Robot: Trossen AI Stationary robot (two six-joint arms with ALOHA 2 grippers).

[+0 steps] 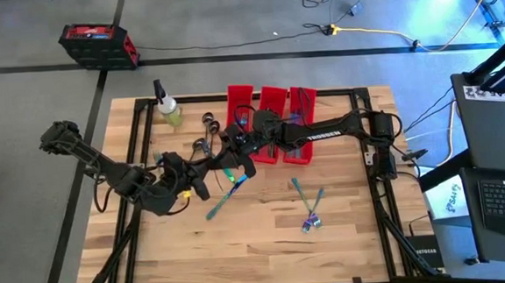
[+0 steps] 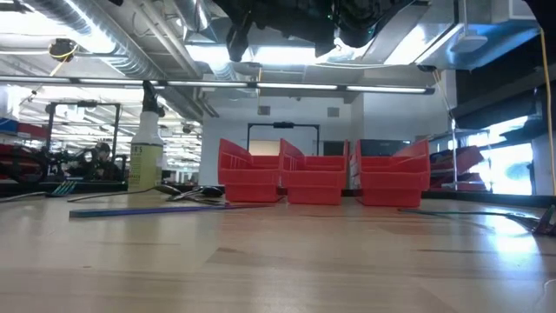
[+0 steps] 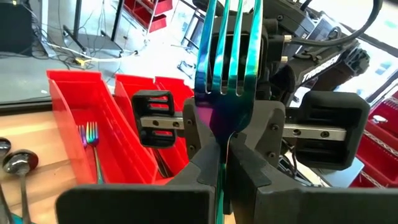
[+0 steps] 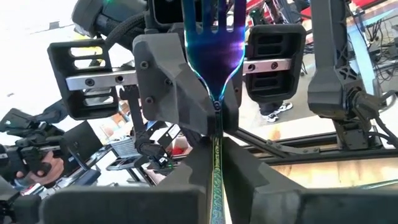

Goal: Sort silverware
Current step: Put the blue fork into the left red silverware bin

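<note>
Left fingers [image 3: 261, 143]: closed flat on the neck of an iridescent fork [image 3: 227, 56], tines pointing up.
Right fingers [image 4: 168, 74]: closed on the same fork from the opposite side – both pairs are seen clamped on one utensil in the two wrist views.
Left gripper [image 1: 204, 175]: held above the table, in front of the bins, meeting the other gripper.
Right gripper [image 1: 235, 151]: reached across from the right side, just beside the left gripper, above the wood.
Fork position: lifted clear of the table, between the two grippers, short of the red bins [image 1: 272, 101].
Other silverware: a fork lies in the nearest bin [image 3: 92, 140]; loose pieces [image 1: 309, 210] rest on the right half of the table; dark spoons [image 1: 206, 134] lie near the bins; a teal piece [image 1: 225, 196] lies below the grippers.
Risk – double grip: if one arm is moved while both pairs stay clamped, the fork may be bent or twisted out of one hold.
Risk – release: if the left fingers are opened before the right hold is firm, the fork may be dropped onto the loose pieces.
Hidden: the fork handle is partly covered by the fingers in the left wrist view.
Hard to make out: the fork itself cannot be resolved in the high view; bin contents beyond the one fork cannot be told.
Bottle [image 1: 168, 107]: stands at the table's back-left, well apart from the work.
</note>
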